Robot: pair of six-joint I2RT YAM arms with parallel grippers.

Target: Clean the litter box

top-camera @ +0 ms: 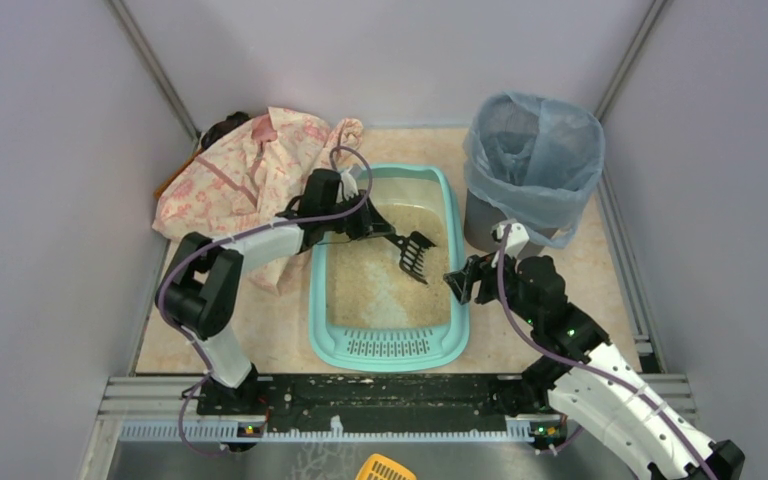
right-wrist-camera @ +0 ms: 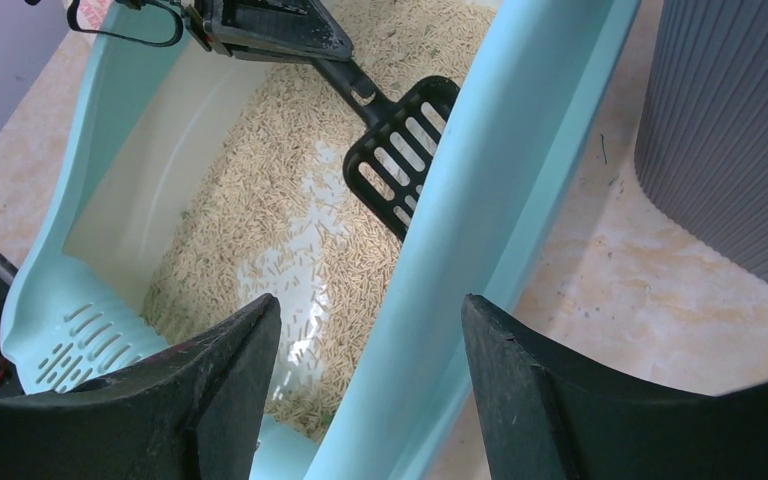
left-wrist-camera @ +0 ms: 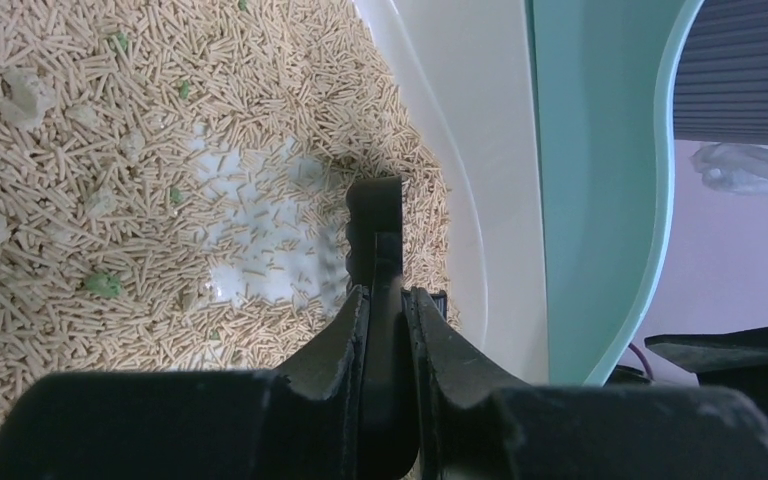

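Left gripper (left-wrist-camera: 387,295) clamps the scoop (right-wrist-camera: 392,112) over the litter box (top-camera: 390,358), right gripper (right-wrist-camera: 370,310) agape; we advise shallow passes under clumps (left-wrist-camera: 22,90).

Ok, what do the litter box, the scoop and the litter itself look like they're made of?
The litter box looks like moulded plastic: smooth, slightly glossy, turquoise rim, cream walls. The scoop seems rigid black plastic, matte, with moulded slots. The litter is dull beige cylindrical pellets, perhaps plant fibre or paper; cannot tell which.
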